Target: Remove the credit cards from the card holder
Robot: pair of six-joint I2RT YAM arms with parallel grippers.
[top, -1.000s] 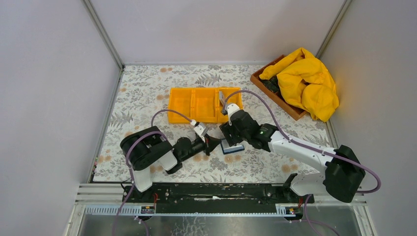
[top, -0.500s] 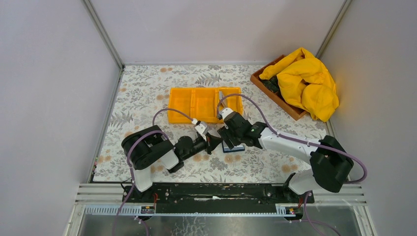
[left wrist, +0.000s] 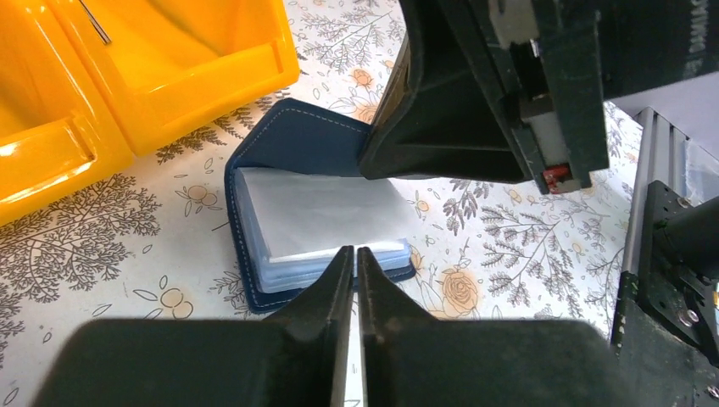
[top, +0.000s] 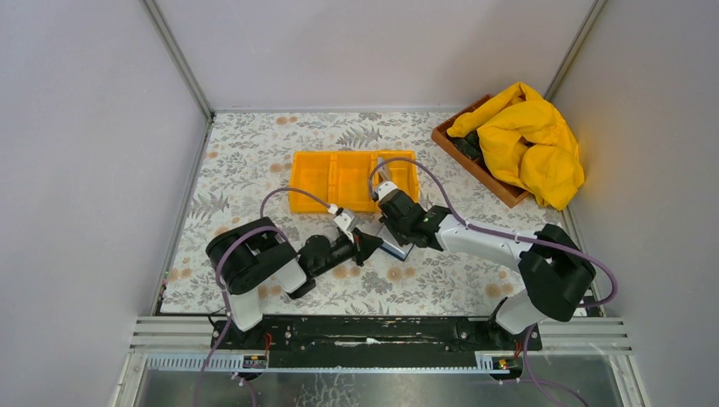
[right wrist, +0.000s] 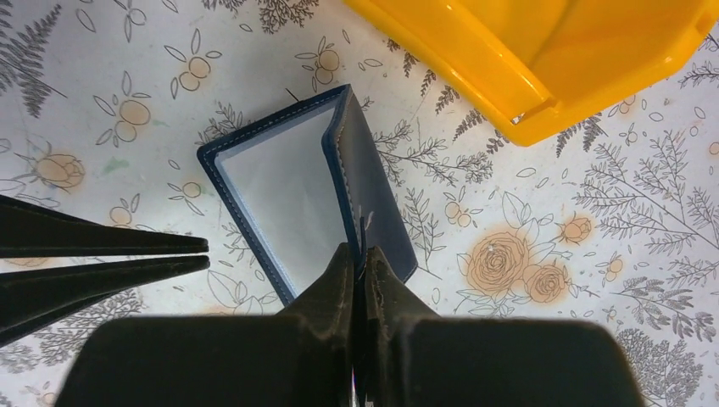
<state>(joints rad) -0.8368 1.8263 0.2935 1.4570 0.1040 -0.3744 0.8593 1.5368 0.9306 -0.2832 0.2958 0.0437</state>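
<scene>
- Floral counter (top: 254, 161), grey walls (top: 365, 51); orange tray (top: 310, 180) mid-counter.
- Holder (right wrist: 288, 195) lies open beside the tray.
- Left arm (top: 318, 253) and right arm (top: 475, 242) stretch low: right jaws pinch its raised cover; left jaws closed, empty, at its edge.

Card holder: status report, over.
Right gripper shut on the card holder cover, holding it open. Left gripper shut, tips by its open edge. Tray close beside, not blocking.
</scene>
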